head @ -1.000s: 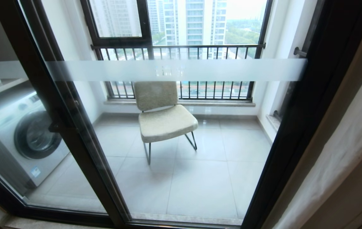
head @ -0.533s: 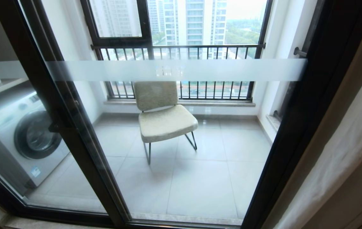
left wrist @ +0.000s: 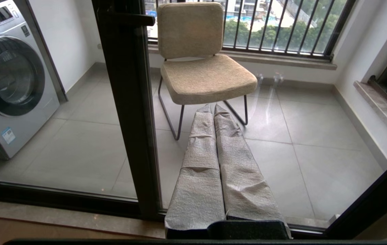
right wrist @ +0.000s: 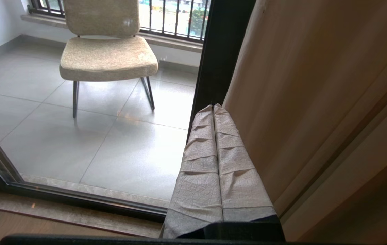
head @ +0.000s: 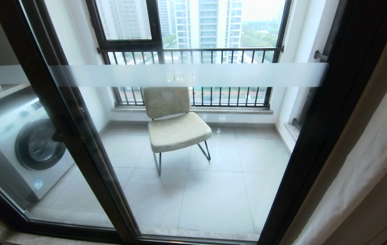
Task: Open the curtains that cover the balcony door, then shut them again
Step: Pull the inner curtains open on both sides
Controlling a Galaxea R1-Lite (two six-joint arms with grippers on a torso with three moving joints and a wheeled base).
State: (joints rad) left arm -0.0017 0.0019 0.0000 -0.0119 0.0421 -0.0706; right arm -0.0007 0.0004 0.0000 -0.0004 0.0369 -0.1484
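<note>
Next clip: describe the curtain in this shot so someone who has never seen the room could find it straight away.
Start from the balcony door, the tall glass panels in dark frames with a frosted band across them. Follow its right-hand frame outward; the curtains hang gathered there, running down the right edge of the head view. They are the only soft, folded cream-beige fabric beside hard glass and dark frame.

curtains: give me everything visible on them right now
The curtains are drawn aside to the right of the balcony door, leaving its glass uncovered. Only a strip shows in the head view: pale, whitish woven cloth running down along the dark door frame. The right wrist view shows a cream-beige opaque layer hanging in long, smooth vertical folds beside the frame. The right tool, shut, sits just in front of the cloth; whether it touches is unclear. Top and hem are out of view.
</note>
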